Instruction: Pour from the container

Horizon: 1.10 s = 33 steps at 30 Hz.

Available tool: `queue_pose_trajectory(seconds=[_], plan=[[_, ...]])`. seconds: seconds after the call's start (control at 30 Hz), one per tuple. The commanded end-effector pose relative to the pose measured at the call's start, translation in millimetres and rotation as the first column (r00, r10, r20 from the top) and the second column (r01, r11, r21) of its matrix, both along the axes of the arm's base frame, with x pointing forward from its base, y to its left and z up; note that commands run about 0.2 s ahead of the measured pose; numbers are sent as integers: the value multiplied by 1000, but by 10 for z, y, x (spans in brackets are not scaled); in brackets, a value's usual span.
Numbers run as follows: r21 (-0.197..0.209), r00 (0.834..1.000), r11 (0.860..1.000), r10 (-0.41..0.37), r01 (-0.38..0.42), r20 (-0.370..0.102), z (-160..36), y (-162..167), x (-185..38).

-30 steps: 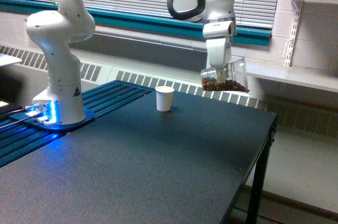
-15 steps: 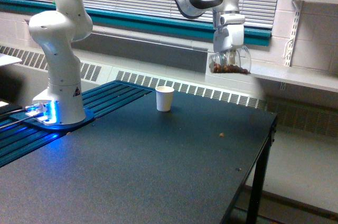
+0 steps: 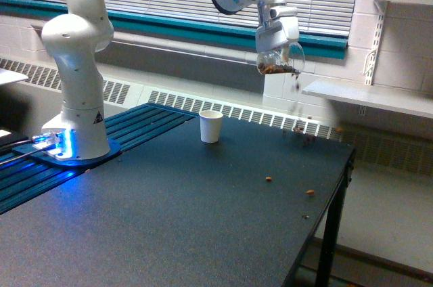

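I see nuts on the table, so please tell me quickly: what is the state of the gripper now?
Gripper: closed on the clear see-through cup of brown nut-like pieces, held high and tilted.

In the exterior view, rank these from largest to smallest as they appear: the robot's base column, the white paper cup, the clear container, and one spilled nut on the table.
1. Robot's base column
2. Clear container
3. White paper cup
4. Spilled nut
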State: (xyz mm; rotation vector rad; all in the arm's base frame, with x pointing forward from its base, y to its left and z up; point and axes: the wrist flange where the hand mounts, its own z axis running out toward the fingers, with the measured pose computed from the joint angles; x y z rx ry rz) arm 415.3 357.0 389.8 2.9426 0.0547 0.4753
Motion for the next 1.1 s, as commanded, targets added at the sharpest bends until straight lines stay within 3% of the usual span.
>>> queue_pose_trajectory(seconds=[0.03,0.17,0.37,1.1], plan=[[-2,987,987,-161,161,11,-30,-327,46],[0,981,981,-194,194,11,-40,-353,-84],[-33,971,970,-239,239,5,-117,-408,-297],[-62,921,920,-381,386,77,78,-374,-787]])
